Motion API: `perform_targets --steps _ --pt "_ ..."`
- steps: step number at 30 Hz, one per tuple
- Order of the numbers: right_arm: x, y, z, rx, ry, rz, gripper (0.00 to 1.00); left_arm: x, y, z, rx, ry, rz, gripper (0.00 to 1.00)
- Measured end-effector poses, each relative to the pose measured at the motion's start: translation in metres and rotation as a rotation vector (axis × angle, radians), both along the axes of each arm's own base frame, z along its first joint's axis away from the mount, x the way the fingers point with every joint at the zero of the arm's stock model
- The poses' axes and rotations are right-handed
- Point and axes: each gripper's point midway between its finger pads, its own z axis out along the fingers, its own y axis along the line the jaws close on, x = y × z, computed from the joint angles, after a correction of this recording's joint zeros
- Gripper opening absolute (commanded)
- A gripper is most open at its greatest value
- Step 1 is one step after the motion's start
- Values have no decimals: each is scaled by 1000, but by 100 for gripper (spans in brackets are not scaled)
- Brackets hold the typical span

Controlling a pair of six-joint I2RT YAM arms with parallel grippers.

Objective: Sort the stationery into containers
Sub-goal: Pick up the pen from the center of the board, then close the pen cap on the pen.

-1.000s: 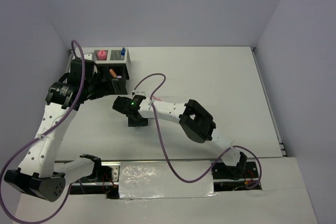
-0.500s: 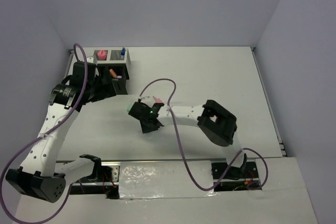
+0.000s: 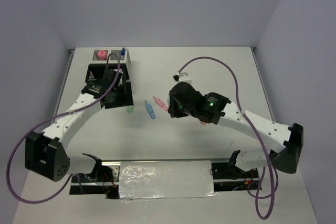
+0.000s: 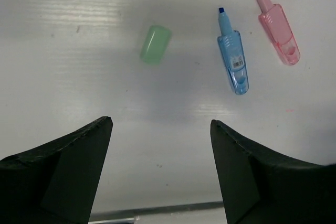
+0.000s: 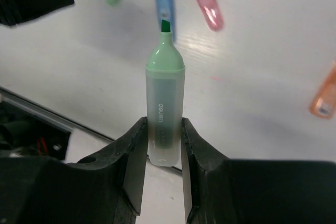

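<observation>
My right gripper [image 5: 163, 135] is shut on an uncapped mint green marker [image 5: 165, 103], tip pointing away, held above the table; in the top view it [image 3: 176, 103] is near the table's middle. On the table lie a mint green cap [image 4: 155, 43], an uncapped blue marker [image 4: 232, 56] and an uncapped pink marker [image 4: 278, 30]. An orange marker [image 5: 326, 98] lies further right. My left gripper [image 4: 160, 145] is open and empty, just short of the cap; in the top view it [image 3: 118, 97] is beside the black organizer [image 3: 100, 69].
The organizer's two white-rimmed back compartments hold a pink-capped bottle [image 3: 101, 54] and a blue-capped bottle [image 3: 122, 52]. Purple cables loop over both arms. The table's near edge with foil tape [image 3: 165, 179] lies below.
The right arm swung right, from left of centre to the table's middle. The left gripper moved from the organizer down and right toward the mint cap.
</observation>
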Motion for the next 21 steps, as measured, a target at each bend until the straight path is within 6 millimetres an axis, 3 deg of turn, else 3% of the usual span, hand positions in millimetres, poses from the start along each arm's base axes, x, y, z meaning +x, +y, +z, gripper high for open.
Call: perform_targets --steps 2,6,14,21 --pt "-10 -22 -8 -30 19 -5 15 10 -9 -12 7 2 -21 83" --pt "-30 -44 -19 -57 47 33 16 30 -14 -32 42 1 -36 82" --pt "-43 -58 3 6 -7 83 16 58 -17 -71 121 21 -119 77" --pt "-47 -63 5 15 -23 100 16 68 -18 -87 155 36 -162 72"
